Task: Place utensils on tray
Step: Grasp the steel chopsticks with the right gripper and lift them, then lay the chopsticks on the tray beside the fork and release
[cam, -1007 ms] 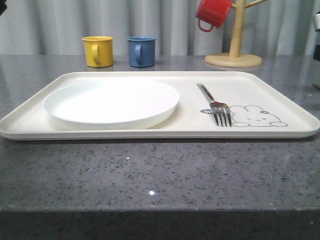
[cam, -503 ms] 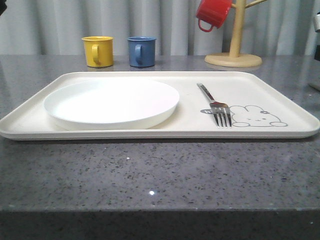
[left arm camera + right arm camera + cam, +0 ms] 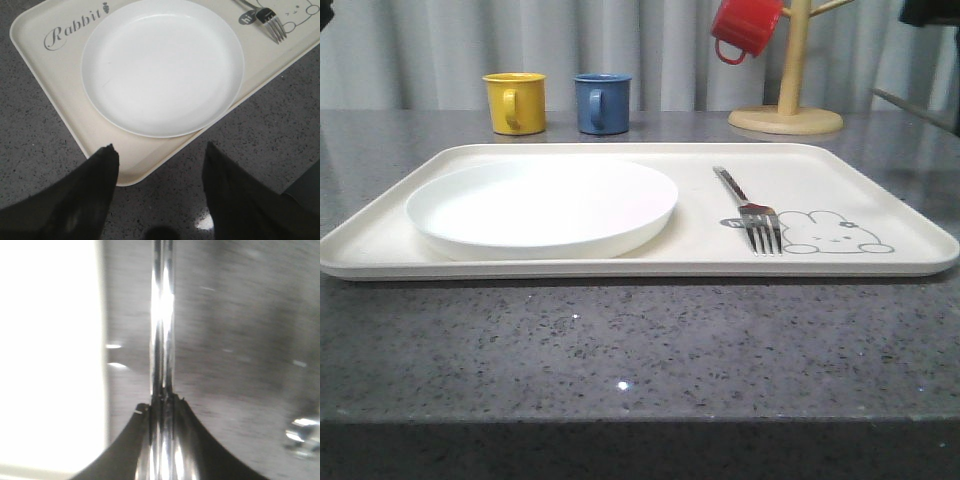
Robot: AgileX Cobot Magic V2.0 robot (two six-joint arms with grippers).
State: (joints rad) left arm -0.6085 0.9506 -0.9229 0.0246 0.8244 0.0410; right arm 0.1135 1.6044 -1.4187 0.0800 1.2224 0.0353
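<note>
Fork [image 3: 752, 213] lies on the tray [image 3: 880, 200], tines at the bunny drawing, right of the white plate [image 3: 542, 205]. Left pincer [image 3: 160, 192] released above the tray's corner; right pincer [image 3: 162, 402] clenched on thin shiny chopsticks [image 3: 162, 315] over the grey worktop [image 3: 240, 340].

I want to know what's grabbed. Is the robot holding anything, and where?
The right gripper pinches thin shiny metal sticks, probably chopsticks, near one end. The left gripper is open, empty.

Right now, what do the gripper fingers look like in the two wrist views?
The left gripper has two broad, matte black fingers tapering to blunt tips, with no markings or cables showing. The right gripper also has dark, black fingers, curving inward to narrow tips; the blurred picture hides finer detail.
</note>
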